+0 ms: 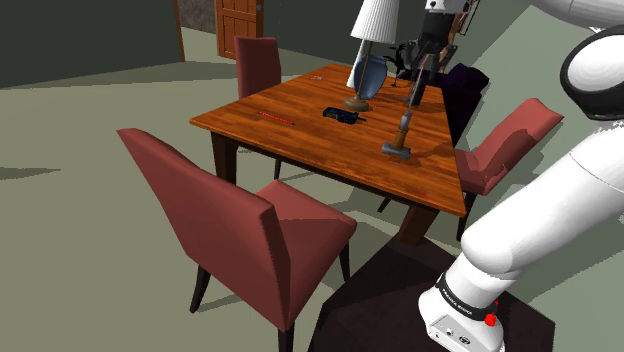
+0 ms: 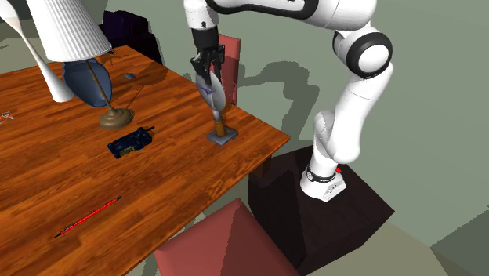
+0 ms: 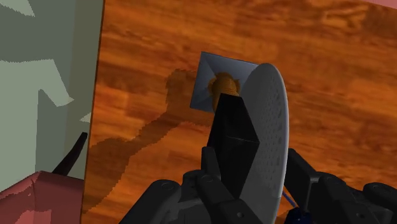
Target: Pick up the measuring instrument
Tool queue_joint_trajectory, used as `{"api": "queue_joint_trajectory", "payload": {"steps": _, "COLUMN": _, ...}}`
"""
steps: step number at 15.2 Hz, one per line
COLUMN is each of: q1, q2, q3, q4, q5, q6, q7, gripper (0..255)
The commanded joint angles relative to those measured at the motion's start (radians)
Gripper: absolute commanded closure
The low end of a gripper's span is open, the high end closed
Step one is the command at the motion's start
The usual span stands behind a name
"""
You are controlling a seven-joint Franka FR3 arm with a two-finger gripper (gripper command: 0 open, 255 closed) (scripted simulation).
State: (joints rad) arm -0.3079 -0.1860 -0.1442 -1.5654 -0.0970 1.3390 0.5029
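Standing on a grey-green floor, a rectangular table of reddish-brown wood (image 1: 300,110) (image 2: 47,180) (image 3: 318,51) has three dark-red upholstered chairs drawn up to it: one at the near side (image 1: 240,220), one at the far end (image 1: 258,60), and one by the robot (image 1: 510,135). The white arm with dark joints (image 1: 540,210) (image 2: 353,102) rises from its dark box stand (image 2: 345,212) and bends over the table edge nearest that stand.

A table lamp with a white shade, thin brown stem and round brown foot (image 1: 368,72) (image 2: 86,82) stands further in on the table.

The measuring instrument, a grey perforated disc on a brown stem with a grey square foot (image 1: 403,125) (image 2: 218,102) (image 3: 270,127), stands upright near that same table edge, between the lamp and the stand. Its foot is at the table top; whether it touches or sits just clear cannot be told.

The black two-finger gripper (image 1: 422,70) (image 2: 208,77) (image 3: 254,121) points down over it and pinches the disc, one finger on each face.

A small dark-blue flat device (image 1: 342,116) (image 2: 129,143) lies just beside the lamp's foot, apart from the instrument. A thin red pencil (image 1: 275,117) (image 2: 88,216) lies alone on the wood, well away from both.
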Motion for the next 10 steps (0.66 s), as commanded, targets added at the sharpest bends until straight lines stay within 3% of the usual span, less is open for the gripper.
{"api": "queue_joint_trajectory", "payload": {"steps": 1, "q1": 0.001, "q2": 0.011, "q3": 0.001, "q4": 0.041, "q5": 0.001, "q6": -0.03, "q7": -0.001, "gripper": 255}}
{"api": "queue_joint_trajectory", "payload": {"steps": 8, "q1": -0.001, "q2": 0.076, "q3": -0.003, "q4": 0.218, "q5": 0.006, "q6": -0.142, "q7": -0.016, "gripper": 255}}
{"api": "queue_joint_trajectory", "payload": {"steps": 10, "q1": -0.001, "q2": 0.077, "q3": -0.003, "q4": 0.222, "q5": 0.007, "q6": -0.144, "q7": -0.017, "gripper": 255}}
